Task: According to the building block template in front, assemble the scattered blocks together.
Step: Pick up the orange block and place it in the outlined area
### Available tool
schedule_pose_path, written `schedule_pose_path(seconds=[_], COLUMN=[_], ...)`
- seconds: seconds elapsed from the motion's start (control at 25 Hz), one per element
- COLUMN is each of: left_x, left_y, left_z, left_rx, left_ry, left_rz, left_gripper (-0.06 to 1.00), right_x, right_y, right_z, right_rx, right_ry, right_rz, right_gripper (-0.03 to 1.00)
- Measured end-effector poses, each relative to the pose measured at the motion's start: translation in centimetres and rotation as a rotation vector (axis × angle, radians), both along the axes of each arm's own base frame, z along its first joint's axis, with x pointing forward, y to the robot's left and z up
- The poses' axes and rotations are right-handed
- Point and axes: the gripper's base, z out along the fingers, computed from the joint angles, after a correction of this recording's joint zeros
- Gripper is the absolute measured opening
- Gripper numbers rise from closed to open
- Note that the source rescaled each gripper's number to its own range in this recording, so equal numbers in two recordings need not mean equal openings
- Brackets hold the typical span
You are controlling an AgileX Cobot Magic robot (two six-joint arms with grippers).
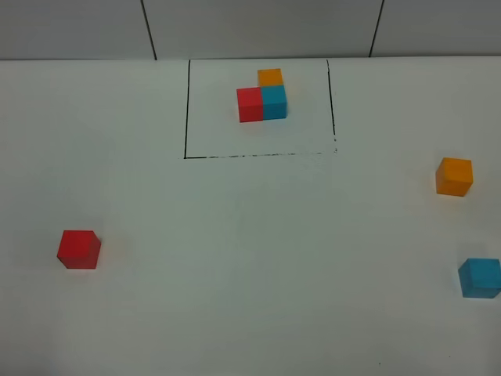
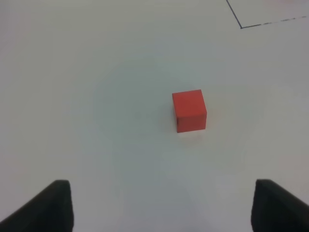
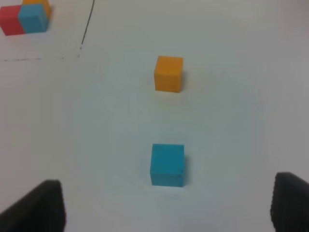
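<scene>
L gripper [image 2: 161, 208]: jaws spread, nothing held; red cube [image 2: 189, 110] ahead, off-centre. R gripper [image 3: 169, 208]: spread, empty; blue cube [image 3: 167, 164] just ahead, orange cube [image 3: 168, 73] beyond. Template [image 1: 262, 100] far ahead. Risk: blue could be knocked if orange is reached first.

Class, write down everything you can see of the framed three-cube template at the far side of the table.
The template is three small matte cubes joined in an L: a red cube and a cyan-blue cube side by side, touching, with an orange cube behind the cyan-blue one. They sit flat on the white table, in the far part of a thin black drawn rectangle whose near line looks broken. Nothing else touches them.
</scene>
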Motion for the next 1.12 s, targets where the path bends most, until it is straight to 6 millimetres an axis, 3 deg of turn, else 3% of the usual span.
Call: schedule_pose_path(seconds=[0.44, 0.6, 0.8, 1.0, 1.12], left_x=[0.0, 0.0, 0.0, 0.0, 0.0], left_y=[0.0, 0.0, 0.0, 0.0, 0.0], left_z=[0.0, 0.0, 0.0, 0.0, 0.0], left_rx=[0.000, 0.000, 0.000, 0.000, 0.000], left_ry=[0.000, 0.000, 0.000, 0.000, 0.000], left_rz=[0.000, 0.000, 0.000, 0.000, 0.000], left_gripper=[0.70, 0.70, 0.70, 0.70, 0.70], right_x=[0.0, 1.3, 5.9, 12.4, 16.6], right_y=[0.0, 0.0, 0.0, 0.0, 0.1], right_z=[0.0, 0.1, 1.4, 2.2, 1.7], right_rx=[0.010, 0.036, 0.035, 0.024, 0.036], right_ry=[0.002, 0.079, 0.255, 0.427, 0.482], right_rz=[-0.005, -0.021, -0.024, -0.012, -0.005], right_gripper=[0.73, 0.73, 0.74, 0.95, 0.99])
